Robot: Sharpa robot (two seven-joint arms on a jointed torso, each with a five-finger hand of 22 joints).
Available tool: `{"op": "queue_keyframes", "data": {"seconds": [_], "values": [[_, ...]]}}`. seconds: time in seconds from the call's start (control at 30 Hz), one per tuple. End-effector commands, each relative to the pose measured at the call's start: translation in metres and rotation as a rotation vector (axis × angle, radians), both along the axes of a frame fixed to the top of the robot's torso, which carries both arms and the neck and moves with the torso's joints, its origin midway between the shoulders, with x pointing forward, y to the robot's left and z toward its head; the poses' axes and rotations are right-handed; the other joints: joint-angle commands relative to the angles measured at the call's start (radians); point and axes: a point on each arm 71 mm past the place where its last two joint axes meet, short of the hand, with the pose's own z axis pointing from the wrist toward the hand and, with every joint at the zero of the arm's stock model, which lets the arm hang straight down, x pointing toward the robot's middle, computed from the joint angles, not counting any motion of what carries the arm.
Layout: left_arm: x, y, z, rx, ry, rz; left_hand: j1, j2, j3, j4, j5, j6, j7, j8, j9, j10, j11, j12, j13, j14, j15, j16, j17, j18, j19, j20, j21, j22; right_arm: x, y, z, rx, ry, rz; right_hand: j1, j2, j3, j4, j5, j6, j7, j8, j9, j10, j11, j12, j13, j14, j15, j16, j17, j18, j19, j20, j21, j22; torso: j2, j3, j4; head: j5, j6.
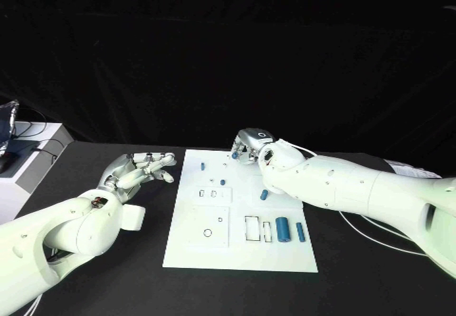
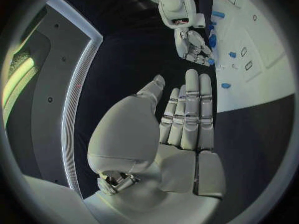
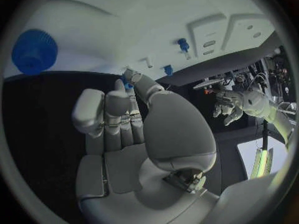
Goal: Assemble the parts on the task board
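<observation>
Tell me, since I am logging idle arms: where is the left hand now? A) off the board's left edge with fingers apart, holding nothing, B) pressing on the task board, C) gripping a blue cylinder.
A: the left hand sits beside the task board, fingers spread, nothing in it.

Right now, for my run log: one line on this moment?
left robot hand: open, off board | right robot hand: pinching small blue part at task board far edge
</observation>
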Motion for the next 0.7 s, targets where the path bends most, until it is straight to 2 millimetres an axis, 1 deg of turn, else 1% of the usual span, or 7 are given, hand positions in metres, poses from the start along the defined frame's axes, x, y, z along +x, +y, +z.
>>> {"op": "queue_keyframes", "data": {"seconds": [0.03,0.13,0.2,0.33,0.47,0.57,0.7], "values": [[0.000,-0.004,0.002,-0.004,-0.009,-0.024,0.000,0.009,0.000,-0.005,-0.004,-0.005,-0.001,0.000,0.001,-0.005,0.002,-0.002,0.001,-0.009,0.000,0.003,-0.002,0.006,-0.003,0.001,0.004,-0.001,0.003,0.002,0.004,-0.018,-0.073,-0.023,-0.007,0.032,0.002,-0.004,0.002,0.007,0.008,0.005,0.095,0.015,-0.005,0.004,0.002,-0.002,-0.005,0.007,-0.001,0.001,0.023,0.000,-0.006,0.088,0.002,-0.0042,0.0045,-0.004,0.000],[0.000,-0.005,0.002,-0.005,-0.010,-0.026,0.000,0.009,0.000,-0.005,-0.004,-0.005,-0.001,0.000,0.001,-0.005,0.002,-0.002,0.001,-0.009,0.000,0.003,-0.002,0.006,-0.003,0.001,0.004,-0.001,0.004,0.004,0.004,-0.022,-0.079,-0.024,-0.007,0.032,0.002,-0.004,0.002,0.007,0.008,0.005,0.095,0.015,-0.005,0.004,0.002,-0.002,-0.005,0.007,-0.001,0.001,0.023,0.000,-0.006,0.088,0.003,-0.0070,0.0089,-0.005,0.001],[0.000,-0.005,0.002,-0.005,-0.011,-0.027,0.000,0.009,0.000,-0.005,-0.004,-0.005,-0.001,0.000,0.001,-0.005,0.002,-0.002,0.001,-0.009,0.000,0.003,-0.002,0.006,-0.003,0.001,0.004,-0.001,0.005,0.006,0.004,-0.025,-0.082,-0.024,-0.008,0.032,0.004,-0.005,0.000,0.008,0.008,0.005,0.093,0.014,-0.005,0.004,0.002,-0.003,-0.004,0.008,-0.003,0.001,0.032,0.000,-0.031,0.109,0.004,-0.0066,0.0091,-0.004,0.003],[0.000,-0.005,0.002,-0.004,-0.011,-0.028,0.000,0.009,0.002,-0.007,-0.004,-0.004,-0.002,0.000,0.001,-0.005,0.001,-0.002,0.001,-0.010,0.000,0.004,-0.003,0.006,-0.004,0.001,0.006,-0.003,0.005,0.009,0.004,-0.031,-0.077,-0.020,-0.008,0.032,0.004,-0.005,-0.001,0.008,0.007,0.005,0.093,0.015,-0.005,0.004,0.002,-0.003,-0.005,0.008,-0.003,0.001,0.032,0.000,-0.032,0.109,0.004,-0.0101,0.0113,-0.006,0.002],[0.000,-0.006,0.003,-0.005,-0.014,-0.030,-0.001,0.008,0.002,-0.007,-0.004,-0.006,0.000,-0.001,0.001,-0.006,0.002,-0.002,0.001,-0.009,0.000,0.004,-0.003,0.007,-0.005,0.002,0.007,-0.004,0.006,0.012,0.002,-0.040,-0.058,-0.018,-0.008,0.032,0.003,-0.004,-0.003,0.008,0.008,0.005,0.093,0.015,-0.005,0.004,0.002,-0.003,-0.004,0.009,-0.003,0.000,0.034,0.000,-0.034,0.110,0.007,-0.0090,0.0096,-0.002,0.003],[0.001,-0.007,0.005,-0.009,-0.020,-0.031,0.001,0.009,0.003,-0.008,-0.004,-0.006,-0.001,0.000,0.001,-0.007,0.002,-0.002,0.001,-0.009,0.000,0.005,-0.003,0.007,-0.005,0.002,0.007,-0.004,0.007,0.012,0.001,-0.048,-0.043,-0.018,-0.007,0.032,0.003,-0.004,-0.003,0.008,0.008,0.005,0.093,0.014,-0.005,0.004,0.002,-0.003,-0.004,0.009,-0.003,0.001,0.034,0.000,-0.037,0.110,0.007,-0.0111,0.0116,-0.005,0.001],[0.002,-0.007,0.006,-0.010,-0.024,-0.029,0.001,0.009,0.003,-0.008,-0.004,-0.006,-0.001,0.000,0.001,-0.007,0.002,-0.002,0.001,-0.009,0.000,0.005,-0.003,0.007,-0.005,0.002,0.007,-0.004,0.008,0.012,-0.001,-0.060,-0.025,-0.019,-0.007,0.031,0.002,-0.004,0.000,0.008,0.008,0.005,0.093,0.014,-0.005,0.004,0.002,-0.003,-0.004,0.009,-0.003,0.001,0.035,0.000,-0.038,0.110,0.007,-0.0124,0.0146,-0.005,-0.001]]}}
